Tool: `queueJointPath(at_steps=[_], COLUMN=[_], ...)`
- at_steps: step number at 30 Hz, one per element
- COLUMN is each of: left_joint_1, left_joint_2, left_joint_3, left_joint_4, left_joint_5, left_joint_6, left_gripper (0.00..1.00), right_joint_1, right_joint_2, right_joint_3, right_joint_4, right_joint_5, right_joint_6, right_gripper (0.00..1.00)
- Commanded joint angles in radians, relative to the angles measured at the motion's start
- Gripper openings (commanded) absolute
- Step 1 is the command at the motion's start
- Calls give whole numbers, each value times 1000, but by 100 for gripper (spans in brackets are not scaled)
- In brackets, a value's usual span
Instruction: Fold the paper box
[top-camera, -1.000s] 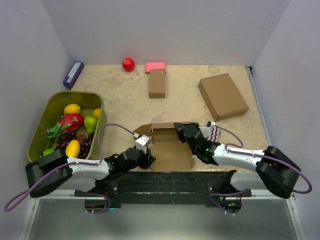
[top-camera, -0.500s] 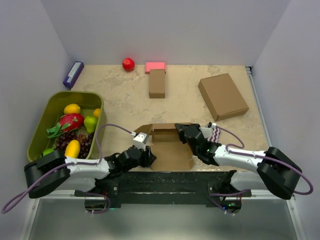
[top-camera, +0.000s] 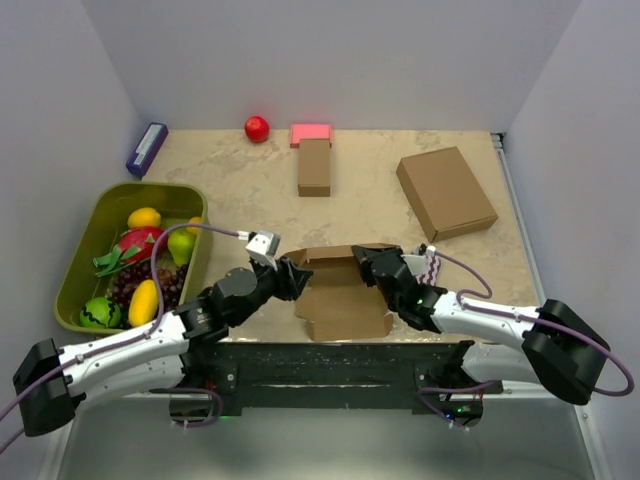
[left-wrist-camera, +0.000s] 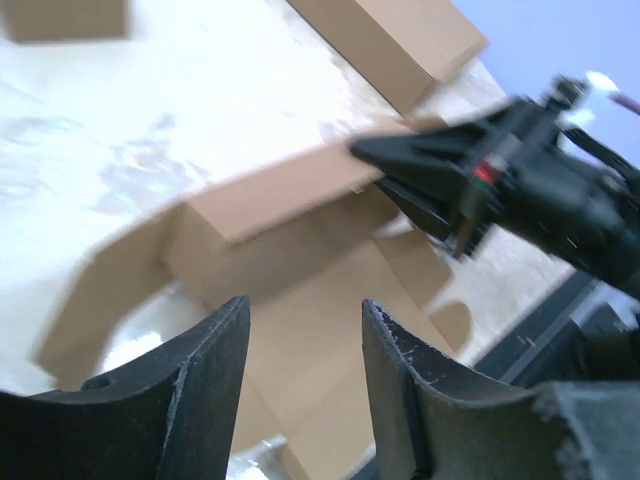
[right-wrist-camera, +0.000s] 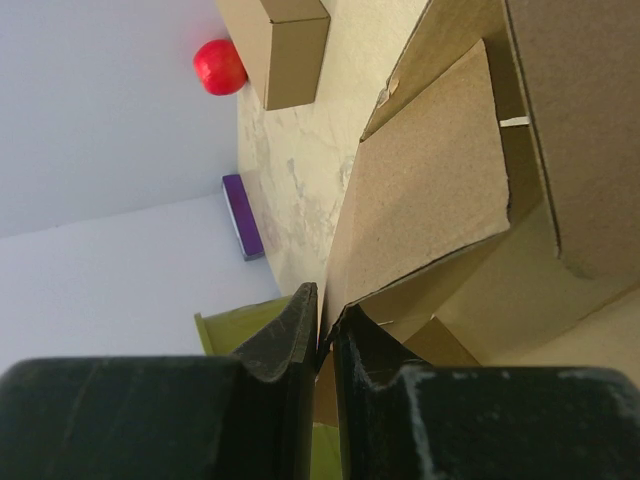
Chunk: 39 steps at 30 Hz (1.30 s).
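Paper box is lying partly folded on the counter, near its front edge, between the two arms. Right tool is pinching the raised rear wall at its right end. Left tool is hovering at the box's left end, fingers spread, gripping nothing.

Beige marbled tabletop, olive-green tub at left holding fruit, yellow mango, green pear, dark grapes, purple box by far-left wall, red ball near pink block, narrow brown box just in front of it, larger brown box at right.
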Motion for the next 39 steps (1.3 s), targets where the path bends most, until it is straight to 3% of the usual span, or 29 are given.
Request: queueJointPath(at_steps=[1,9,17,25,36,39], left_joint_1=[135,180,190,189,189,189], left_joint_2=[13,198,312,388,430,396], left_joint_3=[42,136,154,142,93,90], left_joint_4=[-44,-39,-16,100,223,189], left_joint_5=[39,32,33,138,174,149], left_joint_6=[60,143,142,119,74,80], left_gripper=[50,40,22,20,20,22], right_joint_1=[0,0,0,0,0,0], right_joint_2=[-10,-11,-22,-19,-2,1], right_joint_3=[-2,-2,-5,-6,-5,-6], right_joint_4=[-9,-4,-3,5,14,15], right_joint_5=[61,52,55,51,46,58], right_joint_6=[-18,-26,-29,-26,-26,-43], right_gripper=[13,13,13,13,13,4])
